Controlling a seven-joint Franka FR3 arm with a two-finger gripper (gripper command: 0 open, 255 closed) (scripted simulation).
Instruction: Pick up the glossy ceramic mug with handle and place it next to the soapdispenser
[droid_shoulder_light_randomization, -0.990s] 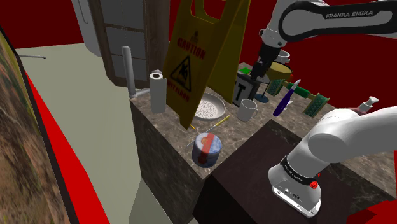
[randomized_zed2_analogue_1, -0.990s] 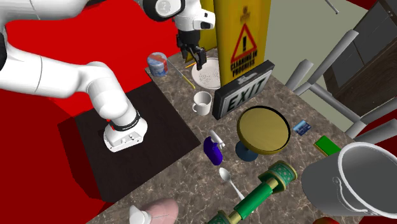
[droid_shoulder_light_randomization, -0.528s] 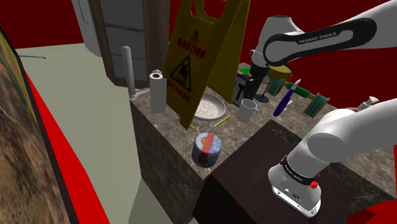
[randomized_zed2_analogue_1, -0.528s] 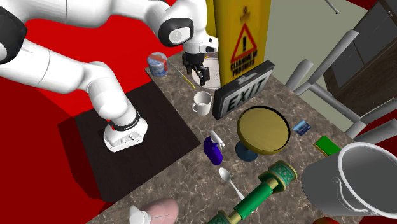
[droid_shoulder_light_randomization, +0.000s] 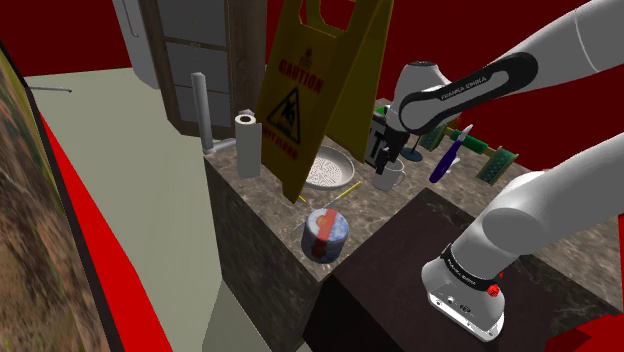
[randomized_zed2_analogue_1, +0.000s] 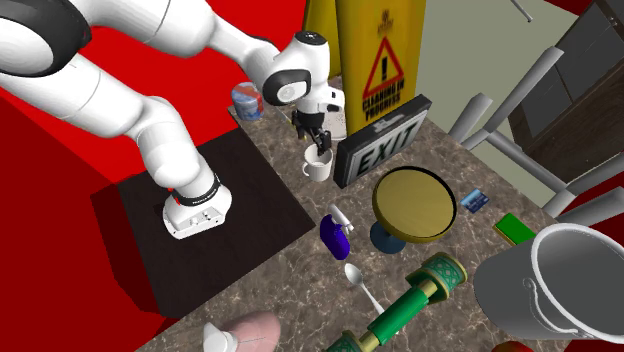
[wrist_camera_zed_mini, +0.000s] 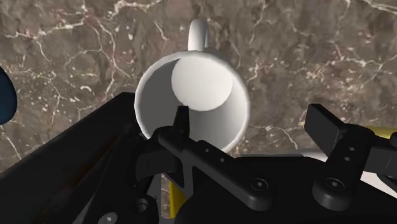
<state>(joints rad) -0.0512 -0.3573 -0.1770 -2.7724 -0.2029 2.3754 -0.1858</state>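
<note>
1. Brown veined marble counter (randomized_zed2_analogue_1: 290, 300): is carrying every item. The mug is resting on it close to the edge nearest the robot's stand.
2. White Franka arm with dark joints (droid_shoulder_light_randomization: 560, 40): is bending down over the counter, so that the hand is hanging directly above the mug.
3. Yellow folding caution sign (droid_shoulder_light_randomization: 300, 90) and black EXIT sign (randomized_zed2_analogue_1: 385, 152): are standing just beside the mug and crowding one flank. This is judged to be the reason for an approach from above.
4. Pinkish pump-top soap dispenser (randomized_zed2_analogue_1: 250, 330): is sitting well apart from the mug, at the second exterior view's lower edge, and is marking the goal spot.
5. All-black two-finger gripper (wrist_camera_zed_mini: 251, 121): is holding its jaws wide. One finger appears to be dipping inside the cup and the other is staying outside, so the wall is lying between them, not yet pinched. This is judged to be a rim grasp.
6. Plain white glossy mug (wrist_camera_zed_mini: 194, 102): is standing upright and empty. It is cylindrical, with a loop handle pointing away from the hand.
</note>
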